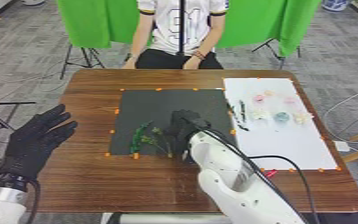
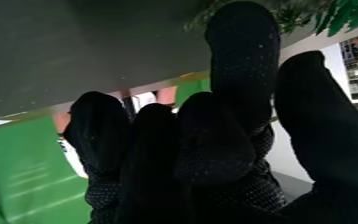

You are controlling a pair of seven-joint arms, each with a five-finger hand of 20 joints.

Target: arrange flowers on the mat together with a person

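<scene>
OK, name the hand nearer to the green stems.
Right: the right hand is over the dark mat, just right of the green stems; the left hand is at the table's left edge.

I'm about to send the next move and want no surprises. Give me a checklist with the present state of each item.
1. Person's hands off both mats: ok.
2. Left hand away from the black mat: ok, off to its left.
3. Right hand off the black mat: not ok, it is over it.
4. Leafy green stem on the black mat: ok.
5. Pale blue flower on the white mat: ok.
6. Right hand touching any greenery: cannot tell.
</scene>
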